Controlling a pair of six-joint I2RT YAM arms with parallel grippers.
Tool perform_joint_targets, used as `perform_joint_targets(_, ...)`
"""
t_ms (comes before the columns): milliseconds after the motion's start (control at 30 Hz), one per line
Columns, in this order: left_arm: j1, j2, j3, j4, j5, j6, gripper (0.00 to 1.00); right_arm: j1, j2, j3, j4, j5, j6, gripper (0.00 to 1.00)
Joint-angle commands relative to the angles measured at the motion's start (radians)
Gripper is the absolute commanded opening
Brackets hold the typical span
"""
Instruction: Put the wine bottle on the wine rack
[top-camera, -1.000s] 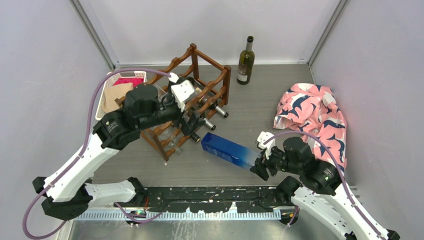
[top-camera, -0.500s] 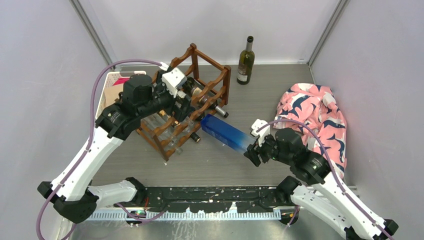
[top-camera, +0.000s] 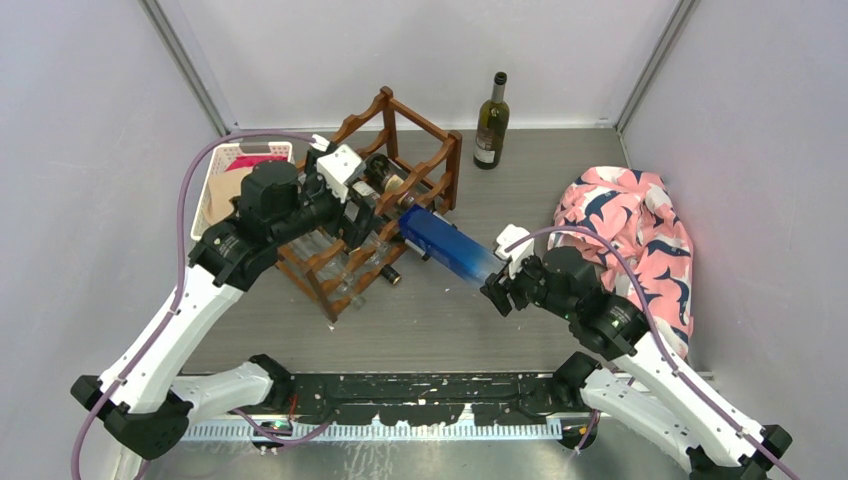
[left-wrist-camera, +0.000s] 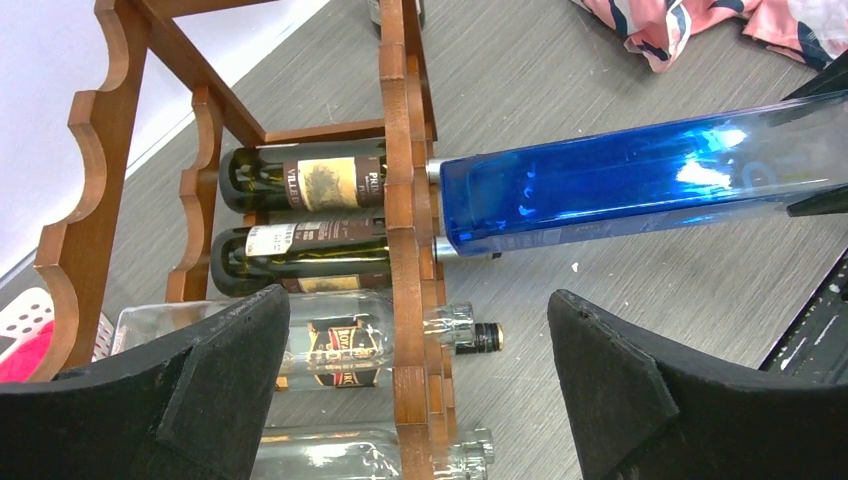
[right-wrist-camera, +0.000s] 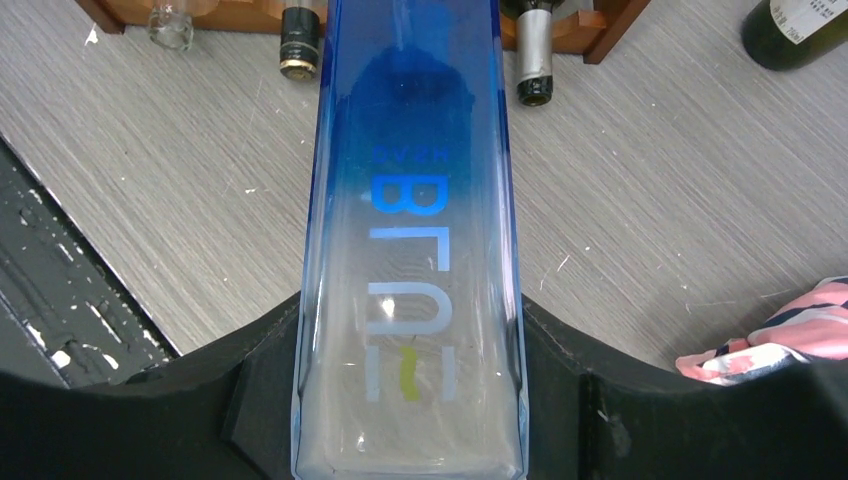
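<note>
At the front rail of the wine rack (top-camera: 415, 118) sits the deep-blue end of the square blue glass bottle (top-camera: 445, 248). I cannot tell whether glass and wood touch or stand just apart. The bottle's long axis runs straight out from the rack to the right tool (right-wrist-camera: 410, 400), which pinches the clear end between both fingers. This holds the bottle off the tabletop (top-camera: 520, 190) and, as far as I can judge, close to level. Which end carries the neck is not visible.

From the left wrist view, the blue end lies across the protruding necks of two dark wine bottles (left-wrist-camera: 300, 180) already lying in the rack, so those bays look taken. Clear glass bottles (left-wrist-camera: 330, 335) lie below them. My judgement is that the coming push depends on lining the axis up with a free scallop, probably in a higher row where the curved cut-outs show nothing resting.

The left tool (left-wrist-camera: 420, 300) hovers over the rack's front with its fingers spread wide, holding nothing. It is the nearer one to the rack and could steady the frame or guide the blue end. A green wine bottle (top-camera: 491, 120) stands upright beyond the rack, well apart from it.
</note>
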Motion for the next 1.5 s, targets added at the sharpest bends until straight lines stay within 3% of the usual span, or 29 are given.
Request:
perform_joint_targets(0,0.01,-0.03,-0.017,0.086,-0.003,0.008,0.99,0.001,0.006,0.059,0.357,0.019,-0.008,0.01)
perform_joint_targets(600,0.024,-0.069,-0.076,0.143,0.02,-0.009,0.98,0.0,0.086,0.067,0.492,0.019,-0.01,0.01)
perform_joint_targets(1167,0.03,-0.087,-0.108,0.167,0.04,-0.012,0.97,0.0,0.086,0.157,0.441,0.003,-0.008,0.01)
perform_joint_targets(1467,0.032,-0.1,-0.122,0.179,0.06,-0.02,0.97,0.0,0.189,0.118,0.61,0.005,0.0,0.01)
